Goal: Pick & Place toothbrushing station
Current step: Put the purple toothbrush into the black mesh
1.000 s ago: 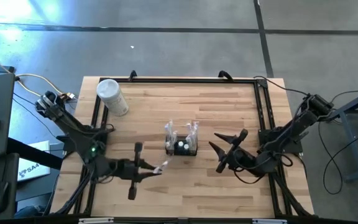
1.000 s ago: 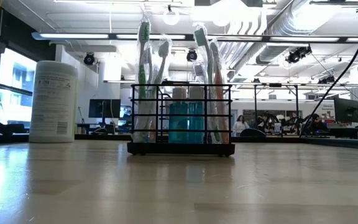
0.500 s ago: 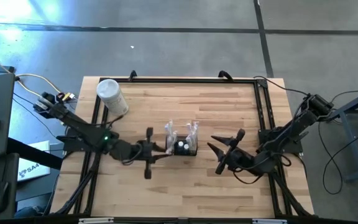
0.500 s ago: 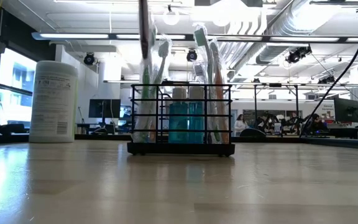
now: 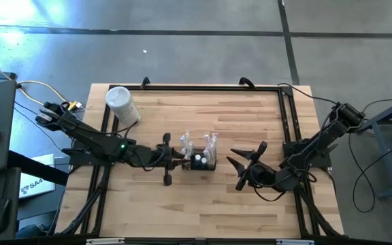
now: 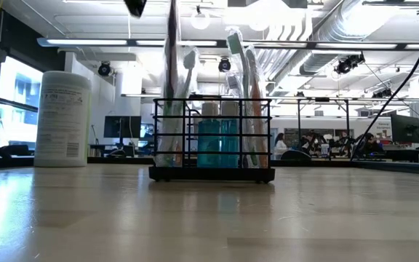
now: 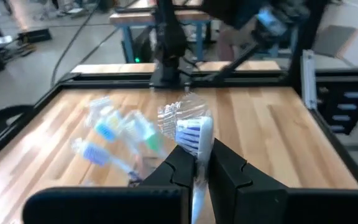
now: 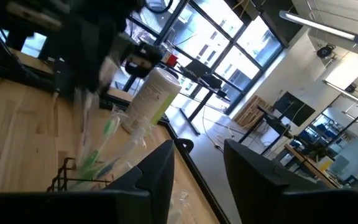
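Observation:
The black wire caddy (image 5: 200, 161) stands on the table's middle, holding several toothbrushes upright and two teal bottles; it also shows in the low view (image 6: 212, 142). My left gripper (image 5: 180, 162) is at the caddy's left side, above the table, shut on a white toothbrush (image 7: 196, 140) with blue and white bristles. My right gripper (image 5: 245, 169) is open and empty, to the right of the caddy, its fingers apart in its wrist view (image 8: 197, 180). My left gripper pinches the toothbrush's white handle (image 7: 198, 167) just behind the head, between its two fingers. The fingers come from the table's left and lie across the brush. The head (image 7: 191, 134) sticks up above the fingertips, clear of the table.
A white cylindrical container with a lid (image 5: 122, 105) stands at the table's far left, also in the low view (image 6: 62, 116). A black rail frame (image 5: 196, 87) runs around the table's edge. Bare wood lies near and far of the caddy.
My left gripper has carried the toothbrush from the table's near left toward the right and far side, up to the caddy's left side. The caddy and my right gripper have stayed where they were.

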### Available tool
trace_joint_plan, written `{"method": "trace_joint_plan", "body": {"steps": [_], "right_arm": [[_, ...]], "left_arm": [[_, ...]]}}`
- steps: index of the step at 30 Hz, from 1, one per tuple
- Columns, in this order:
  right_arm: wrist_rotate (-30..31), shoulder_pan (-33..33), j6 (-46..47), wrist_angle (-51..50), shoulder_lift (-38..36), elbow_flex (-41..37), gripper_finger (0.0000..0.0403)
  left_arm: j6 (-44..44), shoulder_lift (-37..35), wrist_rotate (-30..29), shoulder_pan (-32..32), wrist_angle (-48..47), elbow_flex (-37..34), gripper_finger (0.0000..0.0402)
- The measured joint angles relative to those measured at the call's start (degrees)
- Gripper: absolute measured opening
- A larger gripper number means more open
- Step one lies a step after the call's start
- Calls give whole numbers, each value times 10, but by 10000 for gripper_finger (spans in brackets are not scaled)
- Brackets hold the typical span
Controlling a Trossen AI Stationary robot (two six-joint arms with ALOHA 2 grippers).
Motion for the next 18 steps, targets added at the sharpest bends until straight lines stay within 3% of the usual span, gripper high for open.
{"method": "trace_joint_plan", "body": {"steps": [18], "right_arm": [[-47,0,14,1,0,0,132]], "left_arm": [[-89,0,10,32,172,-147,17]]}}
